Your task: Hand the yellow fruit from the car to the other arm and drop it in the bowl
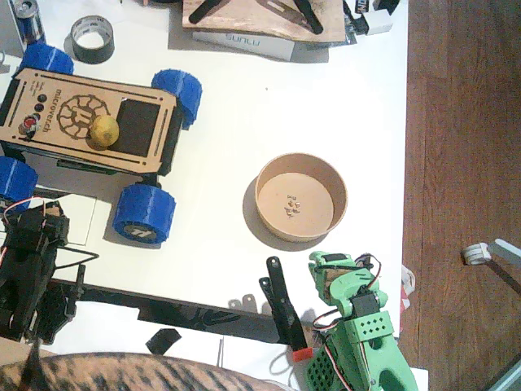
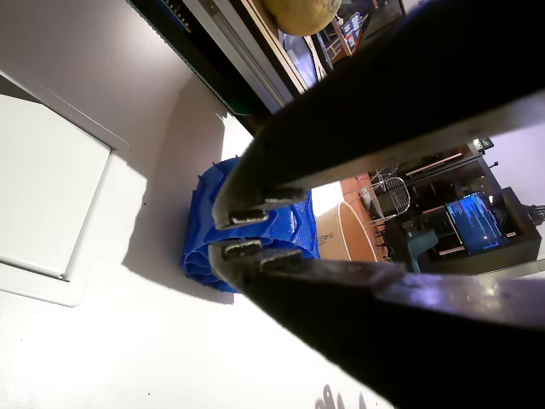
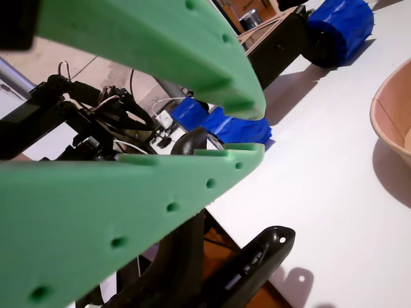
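From above we see the white table (image 1: 236, 106) carrying everything, with the car (image 1: 85, 122) at its upper left: a flat light-wood chassis on fat blue wheels. The yellow fruit (image 1: 103, 131) sits on the car's deck, touching the left edge of its black panel (image 1: 137, 128). The bowl (image 1: 301, 196) stands well apart to the right, empty apart from a few specks on its floor.

The black left arm (image 1: 28, 269) lies low at the lower left, near the car's front wheel (image 1: 144, 213); the fixed view does not show us its gripper. The green right arm (image 1: 358, 326) sits at the bottom edge just below the bowl, and there too its jaws are hard to read.

The wrist views fill those gaps. In a wrist view the left gripper (image 2: 243, 230) points at that blue wheel (image 2: 247, 234), its dark jaws nearly together with only a thin gap and nothing between them; the fruit (image 2: 300, 14) peeks in at the top edge, up on the car. In a wrist view the right gripper (image 3: 253, 131) shows green fingers slightly parted at the tips, empty, with the bowl's rim (image 3: 392, 122) at the right edge and the left arm (image 3: 96, 115) beyond.

A tape roll (image 1: 92, 38) lies at the table's top left.
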Tool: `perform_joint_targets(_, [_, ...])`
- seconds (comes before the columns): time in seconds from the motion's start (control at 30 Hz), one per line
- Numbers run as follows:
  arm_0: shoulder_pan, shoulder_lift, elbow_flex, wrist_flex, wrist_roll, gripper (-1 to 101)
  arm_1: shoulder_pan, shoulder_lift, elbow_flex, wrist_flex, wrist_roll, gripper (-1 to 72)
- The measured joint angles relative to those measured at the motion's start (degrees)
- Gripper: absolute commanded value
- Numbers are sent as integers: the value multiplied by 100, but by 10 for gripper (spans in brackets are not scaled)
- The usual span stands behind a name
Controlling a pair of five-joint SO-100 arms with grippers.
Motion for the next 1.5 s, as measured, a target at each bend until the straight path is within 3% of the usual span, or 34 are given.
perform_joint_targets(0.2, [0, -272, -9, -88, 0, 1, 158, 9, -132, 431, -404, 8])
perform_joint_targets(1.23, [0, -281, -9, -88, 0, 1, 246, 0, -132, 431, -413, 8])
perform_joint_targets(1.5, [0, -984, -18, -765, -44, 0, 246, 0, -132, 431, -413, 8])
